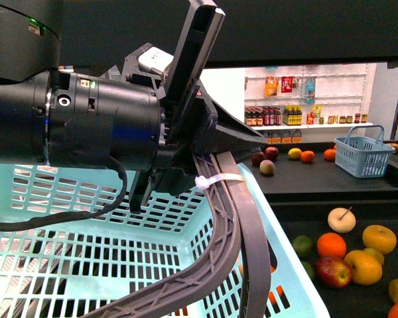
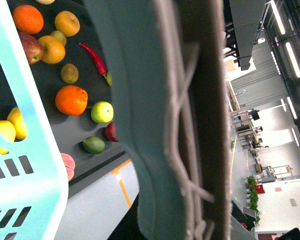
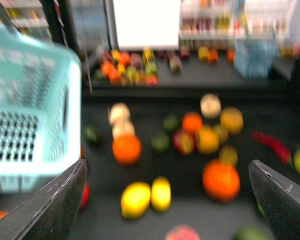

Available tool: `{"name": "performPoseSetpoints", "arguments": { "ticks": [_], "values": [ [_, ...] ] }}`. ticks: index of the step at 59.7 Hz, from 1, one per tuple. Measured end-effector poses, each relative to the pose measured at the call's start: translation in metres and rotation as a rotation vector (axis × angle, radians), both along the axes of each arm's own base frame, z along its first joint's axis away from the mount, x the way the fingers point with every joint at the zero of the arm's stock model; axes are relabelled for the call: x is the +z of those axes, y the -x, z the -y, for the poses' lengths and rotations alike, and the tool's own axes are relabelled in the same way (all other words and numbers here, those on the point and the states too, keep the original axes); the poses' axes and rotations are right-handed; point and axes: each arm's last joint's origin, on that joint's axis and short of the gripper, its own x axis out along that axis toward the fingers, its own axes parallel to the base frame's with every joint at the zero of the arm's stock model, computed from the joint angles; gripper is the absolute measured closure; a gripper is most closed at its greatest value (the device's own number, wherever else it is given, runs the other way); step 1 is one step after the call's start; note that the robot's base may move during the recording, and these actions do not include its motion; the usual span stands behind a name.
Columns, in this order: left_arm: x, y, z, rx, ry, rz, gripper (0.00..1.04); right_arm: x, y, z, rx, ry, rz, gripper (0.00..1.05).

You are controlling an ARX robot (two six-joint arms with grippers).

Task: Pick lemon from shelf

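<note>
Two bright-yellow lemons (image 3: 136, 200) lie side by side on the shelf's black tray (image 3: 190, 227), blurred, in the right wrist view. My right gripper (image 3: 167, 162) is open and empty above them, its dark fingers (image 3: 55, 205) spread wide on either side. The lemons also show behind the basket wall in the left wrist view (image 2: 16, 122). My left gripper (image 1: 209, 142) is shut on the grey basket handle (image 1: 249, 225) of a light-blue basket (image 1: 86, 252), which it holds up close to the camera. The handle fills the left wrist view (image 2: 190, 125).
The shelf's lower tray (image 1: 358, 199) holds oranges (image 1: 331, 244), apples (image 1: 341, 219), a large orange-yellow fruit (image 1: 379, 238), green fruit and a red chili (image 2: 94, 57). A small blue basket (image 1: 363, 154) stands on the upper tier. White wall shelves with bottles (image 1: 305, 99) are behind.
</note>
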Motion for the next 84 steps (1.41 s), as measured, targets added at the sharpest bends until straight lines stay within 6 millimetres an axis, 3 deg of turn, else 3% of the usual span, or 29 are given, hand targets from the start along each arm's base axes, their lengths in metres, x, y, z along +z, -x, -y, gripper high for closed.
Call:
{"name": "performPoseSetpoints", "arguments": {
  "ticks": [3,10,18,21,22,27,36,44,64,84],
  "values": [
    [0.000,0.000,0.000,0.001,0.000,-0.001,0.98,-0.003,-0.005,0.000,0.006,-0.048,-0.154,0.07],
    [0.000,0.000,0.001,-0.001,0.001,-0.001,0.98,-0.011,-0.026,0.005,-0.010,-0.125,-0.291,0.07],
    [0.000,0.000,0.001,-0.004,0.002,-0.002,0.98,-0.016,-0.078,0.012,-0.034,-0.190,-0.368,0.07],
    [0.000,0.000,0.001,-0.004,0.002,-0.003,0.98,-0.023,-0.110,0.013,-0.049,-0.193,-0.389,0.07],
    [0.000,0.000,0.001,-0.004,0.002,-0.003,0.98,-0.030,-0.125,0.014,-0.058,-0.187,-0.409,0.07],
    [0.000,0.000,0.001,-0.003,0.002,-0.001,0.98,-0.057,-0.157,0.015,-0.081,-0.144,-0.483,0.07],
    [0.000,0.000,0.001,-0.001,0.002,-0.001,0.98,-0.101,-0.198,0.022,-0.088,-0.110,-0.598,0.07],
    [0.000,0.000,0.001,0.000,0.002,-0.001,0.98,-0.127,-0.232,0.028,-0.078,-0.093,-0.617,0.07],
    [0.000,0.000,0.001,0.000,0.002,-0.001,0.98,-0.178,-0.287,0.028,-0.043,-0.119,-0.630,0.07],
    [0.000,0.000,0.001,-0.001,0.002,-0.001,0.98,-0.207,-0.326,0.021,-0.004,-0.124,-0.597,0.07]
  ]
}}
